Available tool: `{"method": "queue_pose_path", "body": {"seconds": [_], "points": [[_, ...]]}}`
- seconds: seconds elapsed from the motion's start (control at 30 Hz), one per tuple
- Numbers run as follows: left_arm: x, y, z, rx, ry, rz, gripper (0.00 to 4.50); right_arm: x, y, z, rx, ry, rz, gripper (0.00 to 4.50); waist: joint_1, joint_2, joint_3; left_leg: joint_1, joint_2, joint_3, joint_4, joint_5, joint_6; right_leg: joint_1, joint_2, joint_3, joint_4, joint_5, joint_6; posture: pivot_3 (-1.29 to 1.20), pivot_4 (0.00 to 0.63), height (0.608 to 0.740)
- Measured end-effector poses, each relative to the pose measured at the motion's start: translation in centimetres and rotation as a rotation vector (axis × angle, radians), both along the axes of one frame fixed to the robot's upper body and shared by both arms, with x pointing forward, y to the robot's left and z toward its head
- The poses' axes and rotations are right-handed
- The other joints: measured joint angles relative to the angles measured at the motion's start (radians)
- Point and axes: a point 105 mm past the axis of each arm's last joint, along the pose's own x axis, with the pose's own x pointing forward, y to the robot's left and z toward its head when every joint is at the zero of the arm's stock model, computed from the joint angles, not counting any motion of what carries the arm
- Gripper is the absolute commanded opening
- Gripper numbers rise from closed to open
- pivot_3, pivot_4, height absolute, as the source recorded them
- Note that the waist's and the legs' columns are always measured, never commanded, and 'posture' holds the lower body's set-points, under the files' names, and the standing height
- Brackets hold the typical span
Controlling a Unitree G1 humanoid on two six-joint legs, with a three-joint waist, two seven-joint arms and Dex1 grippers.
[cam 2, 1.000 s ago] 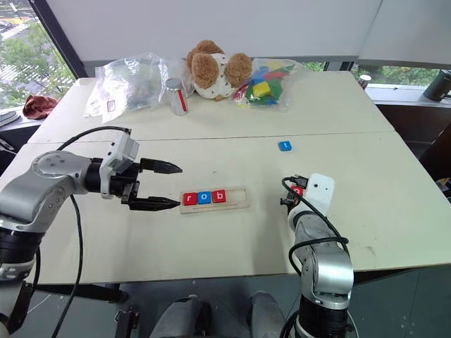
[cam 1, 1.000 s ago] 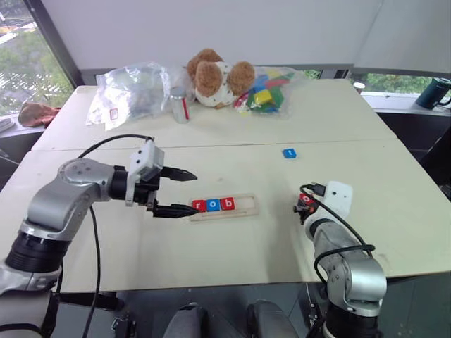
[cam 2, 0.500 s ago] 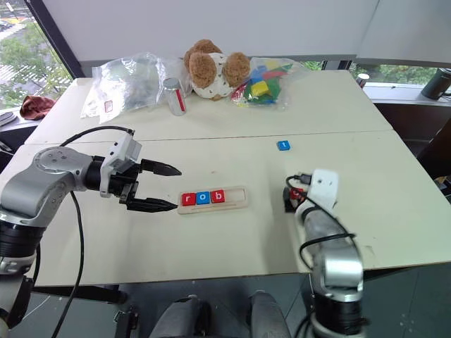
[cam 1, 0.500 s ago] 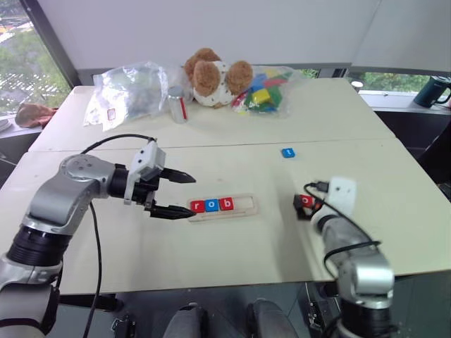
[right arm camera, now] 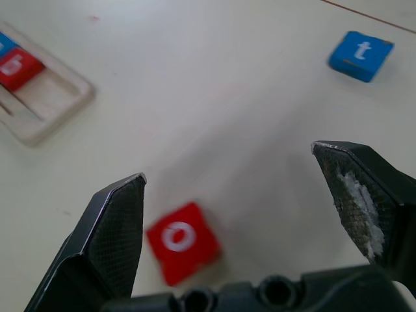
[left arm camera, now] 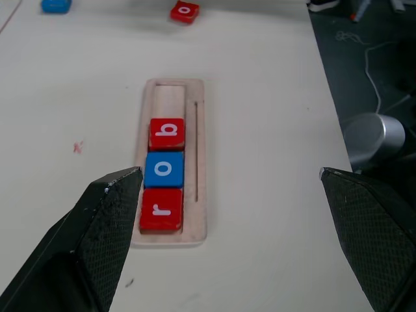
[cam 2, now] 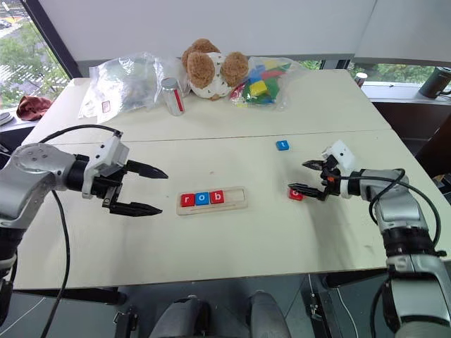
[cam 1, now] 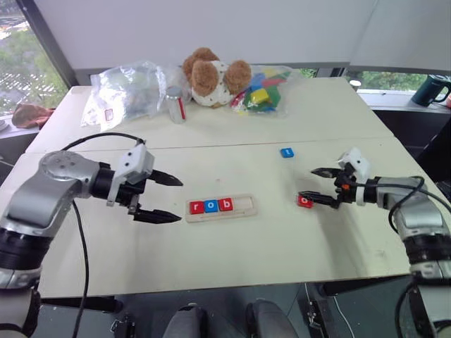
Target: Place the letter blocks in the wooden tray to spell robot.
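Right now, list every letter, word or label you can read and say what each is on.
"r": red block, tray's first slot.
"o": blue block, second slot.
"b": red block, third slot.
"o": loose red block on the table.
"t": loose blue block.
Can label: too small to read.

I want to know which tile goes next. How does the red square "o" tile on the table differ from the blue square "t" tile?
The red "o" tile is red and lies between the open fingers of the right gripper; the blue "t" tile is blue and lies farther back, away from both grippers. Both are small flat squares with a white letter, resting on the table outside the wooden tray.
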Motion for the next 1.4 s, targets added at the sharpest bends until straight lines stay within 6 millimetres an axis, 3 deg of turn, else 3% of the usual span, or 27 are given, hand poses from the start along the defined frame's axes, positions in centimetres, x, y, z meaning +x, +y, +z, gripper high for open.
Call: {"method": "queue_pose_path", "body": {"seconds": [0.23, 0.87, 0.97, 1.13, 1.33, 1.4], "points": [[-0.6, 1.0, -0.3, 0.007, 0.019, 0.063, 4.5, -1.1, -0.7, -3.2, -0.076, 0.097, 0.102, 4.47, 0.009, 0.0, 0.0, -0.001, -0.002, 0.0, 0.002, 0.0, -0.001, 0.001, -0.003, 0.0, 0.0, 0.0, 0.0, 0.0, 0.15, 0.74], [-0.3, 0.5, 1.0, -0.006, -0.008, 0.088, 4.5, -1.0, -0.6, -3.1, -0.087, 0.066, 0.129, 4.47, 0.007, 0.0, 0.0, 0.0, -0.002, -0.001, 0.001, 0.001, -0.001, 0.002, -0.004, -0.001, 0.0, 0.0, 0.0, 0.0, 0.15, 0.74], [-0.2, 0.6, 0.8, -0.008, 0.003, 0.094, 4.5, -1.1, -0.6, -3.2, -0.089, 0.068, 0.138, 3.66, 0.007, 0.0, 0.0, 0.0, -0.002, -0.001, 0.001, 0.001, -0.001, 0.002, -0.004, -0.001, 0.0, 0.0, 0.0, 0.0, 0.15, 0.74], [-0.2, 1.0, 0.3, -0.005, 0.007, 0.094, 4.5, -1.4, -0.1, -3.3, -0.102, 0.064, 0.19, 1.16, 0.007, 0.0, 0.0, 0.0, -0.002, -0.001, 0.002, 0.001, -0.001, 0.002, -0.004, -0.001, 0.0, 0.0, 0.0, 0.0, 0.15, 0.74], [-0.3, 1.7, -0.8, -0.002, 0.025, 0.098, 4.5, -1.4, 0.6, -3.1, -0.086, 0.08, 0.204, 1.09, 0.004, 0.0, 0.0, 0.0, -0.002, -0.001, 0.001, 0.001, -0.001, 0.001, -0.004, -0.001, 0.0, 0.0, 0.0, 0.0, 0.15, 0.74], [-0.3, 1.9, -1.0, 0.001, 0.028, 0.102, 4.5, -1.3, 1.9, -2.5, -0.069, 0.087, 0.242, 1.09, 0.002, 0.001, 0.001, 0.0, -0.002, -0.001, 0.001, 0.001, -0.001, 0.0, -0.004, -0.001, 0.001, 0.0, 0.0, 0.0, 0.15, 0.74]]}}
